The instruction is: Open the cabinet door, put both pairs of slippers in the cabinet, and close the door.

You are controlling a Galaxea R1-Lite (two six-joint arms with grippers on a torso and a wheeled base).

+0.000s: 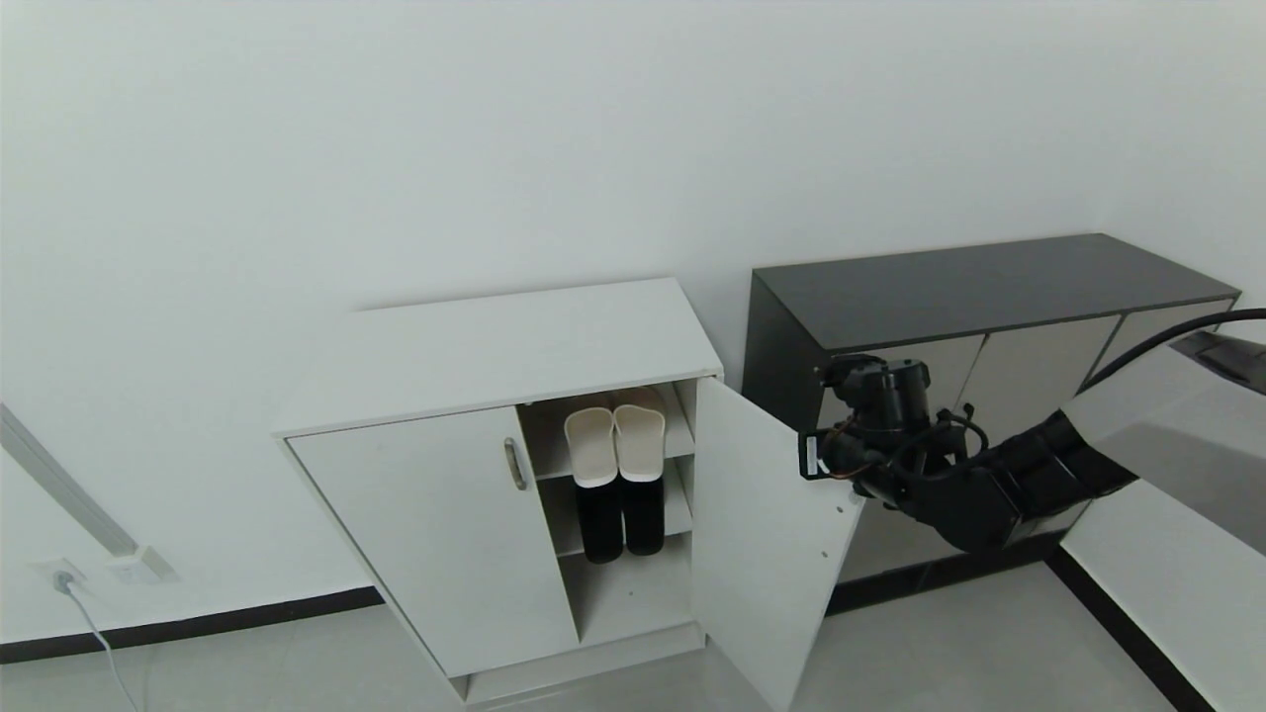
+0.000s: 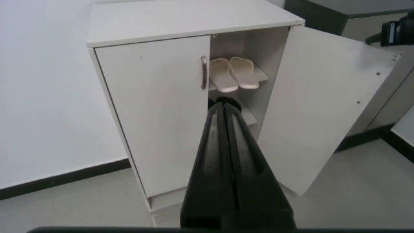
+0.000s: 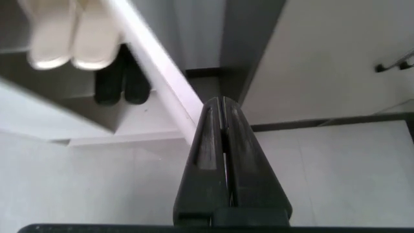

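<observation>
My right gripper point(image 3: 224, 107): fingers pressed together, nothing held; its tip sits just beside the free edge of the open door, on the door's outer side; whether it touches the edge I cannot tell
My left gripper point(image 2: 223, 103): fingers closed flat against each other, holding nothing; it points at the cabinet's open half and is well apart from it
Cabinet point(image 1: 495, 346): white, standing on the floor against the wall, straight ahead of my left gripper; one half shut, the other half open with shelves showing
Open door point(image 1: 771, 534): swung out toward me, between my right gripper and the cabinet's inside; its bare inner face is turned toward my left gripper
Closed door point(image 1: 435, 534): flush with the cabinet front, on the far side of the opening from my right gripper; a small metal handle point(image 1: 515, 464) stands upright at its inner edge
White slippers point(image 1: 615, 445): a pair side by side on the upper shelf, beyond the door's edge from my right gripper, above the line of my left gripper's tip
Black slippers point(image 1: 623, 519): a pair side by side on the shelf below, straight under the white pair
Dark sideboard point(image 1: 989, 282): against the wall behind my right arm point(image 1: 949, 485), just beside the cabinet
Wall socket point(image 1: 59, 574): low on the wall, far off on my left gripper's side, a cable hanging from it
</observation>
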